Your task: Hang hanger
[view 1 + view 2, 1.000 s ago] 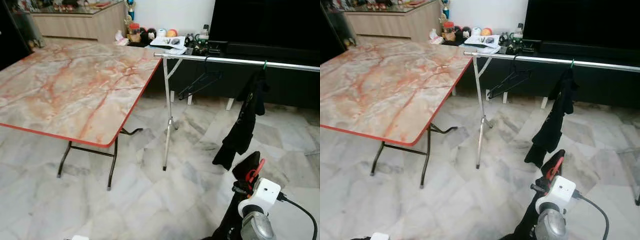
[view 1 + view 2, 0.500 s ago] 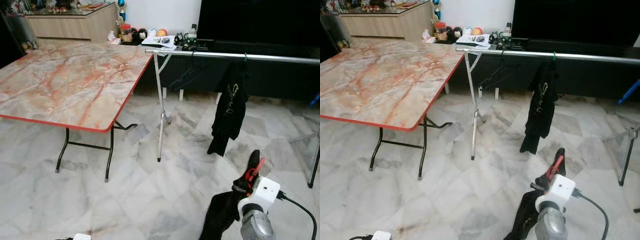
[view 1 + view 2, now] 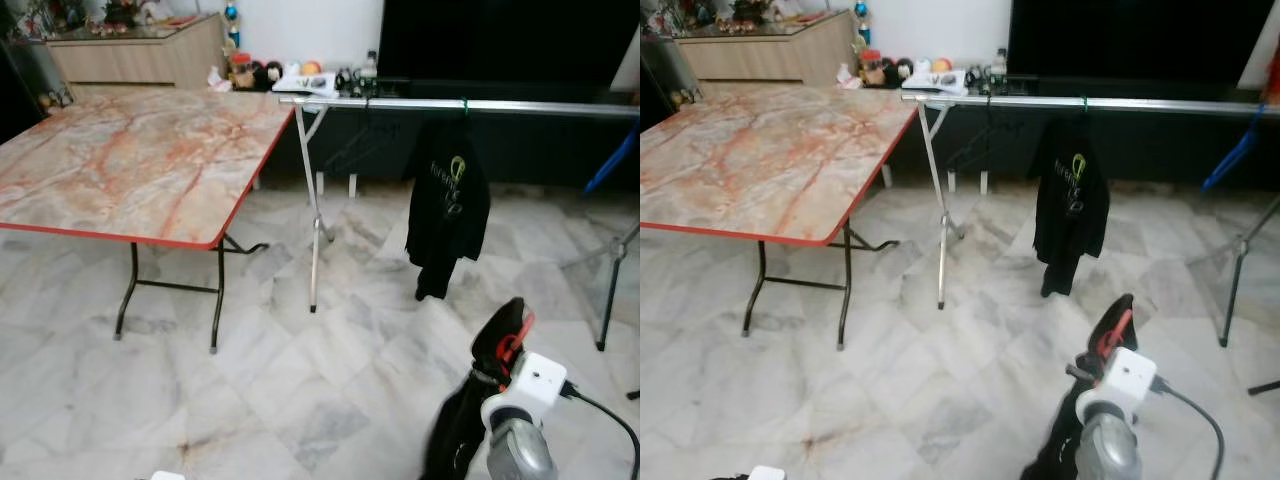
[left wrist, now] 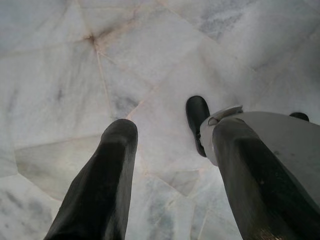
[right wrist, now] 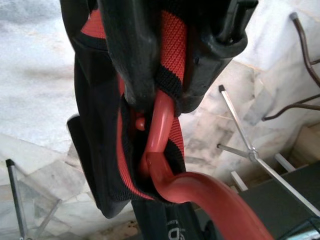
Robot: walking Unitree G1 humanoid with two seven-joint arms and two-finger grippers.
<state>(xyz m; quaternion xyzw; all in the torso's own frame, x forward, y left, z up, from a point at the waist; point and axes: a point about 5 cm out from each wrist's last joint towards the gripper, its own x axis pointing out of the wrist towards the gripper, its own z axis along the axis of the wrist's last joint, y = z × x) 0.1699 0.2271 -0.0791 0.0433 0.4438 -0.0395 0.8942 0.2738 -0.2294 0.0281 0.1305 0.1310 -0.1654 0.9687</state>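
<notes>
My right gripper (image 3: 506, 338) sits low at the right, shut on the neck of a red hanger (image 5: 165, 125). That hanger carries a black garment (image 3: 452, 440) with a red-and-black collar (image 5: 172, 55), which droops below the gripper. Ahead runs a silver clothes rail (image 3: 520, 105), some way off from the gripper. A black T-shirt (image 3: 448, 200) with a green logo hangs on it from a green hook. An empty black hanger (image 3: 985, 135) hangs near the rail's left end. My left gripper (image 4: 172, 135) hangs open over the floor beside my foot (image 4: 196, 117).
A marble-patterned folding table (image 3: 130, 150) with a red edge stands at the left. The rail's left leg (image 3: 314, 250) and right stand (image 3: 610, 295) rest on the marble floor. A dark TV cabinet (image 3: 520, 150) lies behind the rail, and a blue object (image 3: 612, 158) leans at the right.
The whole view has swung to the right, so the rail sits more centrally. The hung black T-shirt has turned to show its logo. My right gripper still holds the red hanger.
</notes>
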